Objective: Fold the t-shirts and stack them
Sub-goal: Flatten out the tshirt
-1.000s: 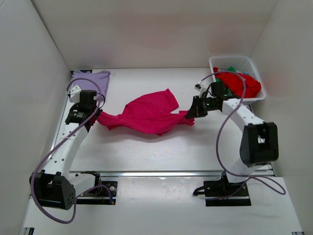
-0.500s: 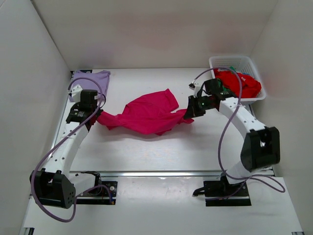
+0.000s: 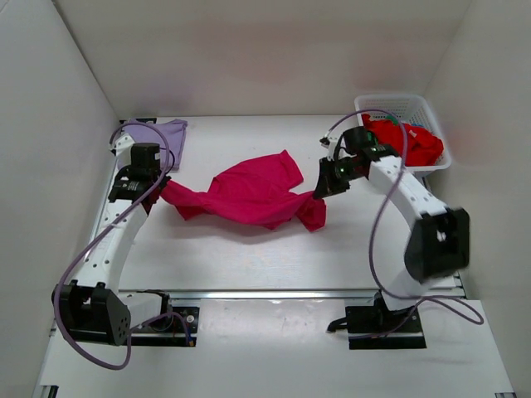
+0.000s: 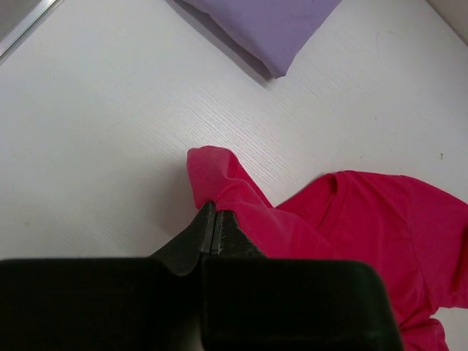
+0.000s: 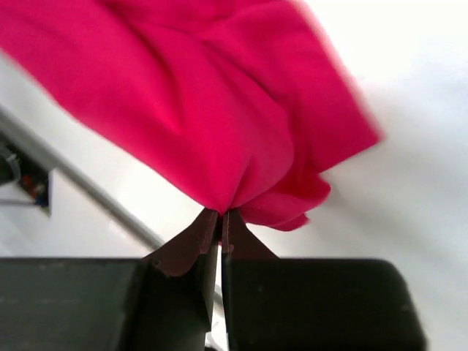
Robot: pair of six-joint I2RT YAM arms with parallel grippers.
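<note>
A large magenta-pink t-shirt (image 3: 249, 195) hangs stretched between my two arms over the middle of the table. My left gripper (image 3: 160, 184) is shut on the shirt's left corner (image 4: 208, 172), its jaws pinched on the cloth (image 4: 215, 213). On the other side my right gripper (image 3: 319, 191) is shut on the shirt's right edge (image 5: 219, 131), cloth bunching at the fingertips (image 5: 221, 216). A folded pale lavender t-shirt (image 3: 158, 133) lies flat at the back left and also shows in the left wrist view (image 4: 263, 29). Red t-shirts (image 3: 411, 143) fill the basket.
A white lattice basket (image 3: 397, 104) stands at the back right corner, close behind my right arm. White walls close in the table on the left, back and right. A metal rail (image 3: 274, 293) runs along the near edge.
Both grippers have barely moved with the magenta shirt, still holding up its two ends. The right end now hangs down in a fold under the right gripper.
</note>
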